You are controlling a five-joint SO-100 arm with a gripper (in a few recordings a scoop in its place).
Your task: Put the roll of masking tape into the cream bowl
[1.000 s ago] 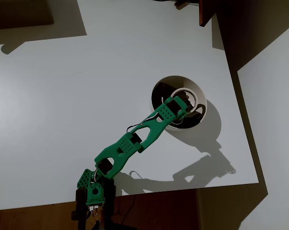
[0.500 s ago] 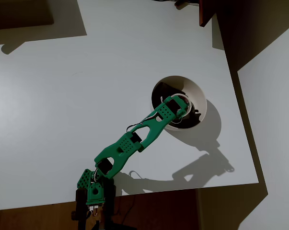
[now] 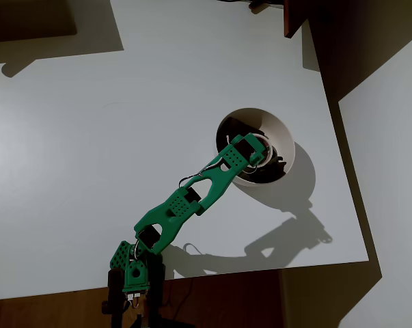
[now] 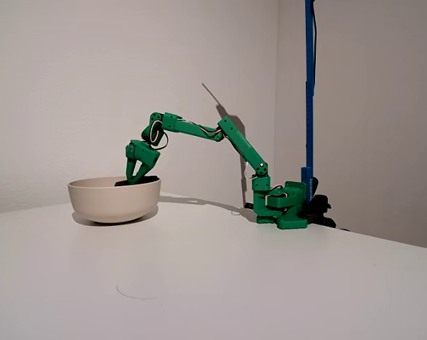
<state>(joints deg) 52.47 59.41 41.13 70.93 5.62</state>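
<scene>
In the overhead view the cream bowl (image 3: 279, 126) sits right of the table's middle, and in the fixed view the bowl (image 4: 110, 199) stands at the left. My green gripper (image 3: 258, 152) reaches down inside it, its fingers dipping below the rim in the fixed view (image 4: 134, 177). Only a thin off-white arc of the roll of masking tape (image 3: 263, 139) shows at the gripper's tip, low in the bowl's dark interior. The rest of the roll is hidden under the gripper, whose jaws appear shut on it.
The white table (image 3: 89, 137) has wide free room left of the bowl. Its front edge runs near the arm's base (image 3: 134, 273). A dark brown board (image 3: 294, 17) stands at the back right corner. A blue pole (image 4: 309, 85) rises behind the base.
The gripper has shifted slightly left. The tape ring, plainly seen a second ago, now shows only as a small arc.
</scene>
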